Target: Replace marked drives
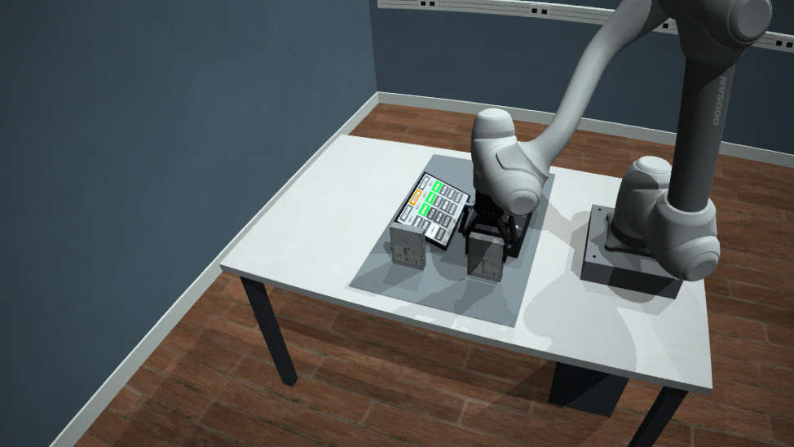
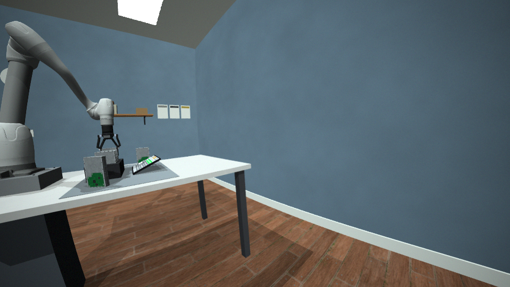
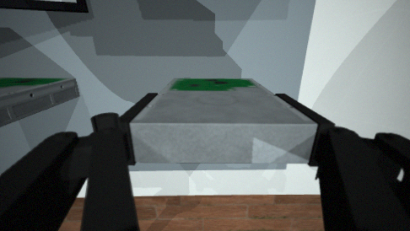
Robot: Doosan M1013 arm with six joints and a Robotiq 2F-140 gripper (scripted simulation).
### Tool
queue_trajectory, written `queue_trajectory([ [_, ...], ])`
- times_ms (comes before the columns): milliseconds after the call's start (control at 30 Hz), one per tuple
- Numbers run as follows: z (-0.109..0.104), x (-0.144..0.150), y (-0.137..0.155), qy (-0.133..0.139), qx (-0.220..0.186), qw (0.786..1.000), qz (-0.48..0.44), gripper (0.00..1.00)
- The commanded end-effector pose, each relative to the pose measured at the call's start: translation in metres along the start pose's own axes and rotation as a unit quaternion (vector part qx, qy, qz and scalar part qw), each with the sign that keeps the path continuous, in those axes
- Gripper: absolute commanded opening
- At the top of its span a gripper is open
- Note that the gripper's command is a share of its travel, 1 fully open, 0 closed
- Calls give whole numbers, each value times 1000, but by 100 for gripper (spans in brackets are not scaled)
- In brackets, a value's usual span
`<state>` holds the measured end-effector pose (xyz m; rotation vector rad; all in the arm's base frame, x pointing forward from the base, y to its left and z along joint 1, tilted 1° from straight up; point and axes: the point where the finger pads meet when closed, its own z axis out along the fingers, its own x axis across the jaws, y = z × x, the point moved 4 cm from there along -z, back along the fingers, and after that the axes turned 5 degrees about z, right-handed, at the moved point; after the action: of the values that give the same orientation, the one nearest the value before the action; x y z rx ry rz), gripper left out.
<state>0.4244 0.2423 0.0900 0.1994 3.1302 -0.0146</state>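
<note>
This looks like a robotics lab or electronics workshop. A white surface (image 1: pixel 310 222) (image 2: pixel 199 167) on dark legs carries a gray mat (image 1: pixel 438 300) (image 2: pixel 139 180), a tilted screen (image 1: pixel 435 208) (image 2: pixel 146 164) and upright drives. A robot arm (image 1: pixel 588 72) (image 2: pixel 67 75) stands at 1 end. Strips of outlets (image 1: pixel 483 8) run along a blue wall (image 1: pixel 194 111) (image 2: pixel 339 107). Behind, 3 papers (image 2: pixel 174 111) hang near a wooden shelf (image 2: pixel 133 115); the floor (image 1: pixel 333 378) (image 2: pixel 178 246) is reddish-brown planks.
</note>
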Motion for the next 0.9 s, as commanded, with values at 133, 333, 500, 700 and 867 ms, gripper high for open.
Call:
queue_trajectory([
  [133, 3, 0, 0, 0, 0, 1000, 0, 10],
  [333, 6, 0, 0, 0, 0, 1000, 0, 10],
  [500, 7, 0, 0, 0, 0, 1000, 0, 10],
  [700, 10, 0, 0, 0, 0, 1000, 0, 10],
  [867, 13, 0, 0, 0, 0, 1000, 0, 10],
])
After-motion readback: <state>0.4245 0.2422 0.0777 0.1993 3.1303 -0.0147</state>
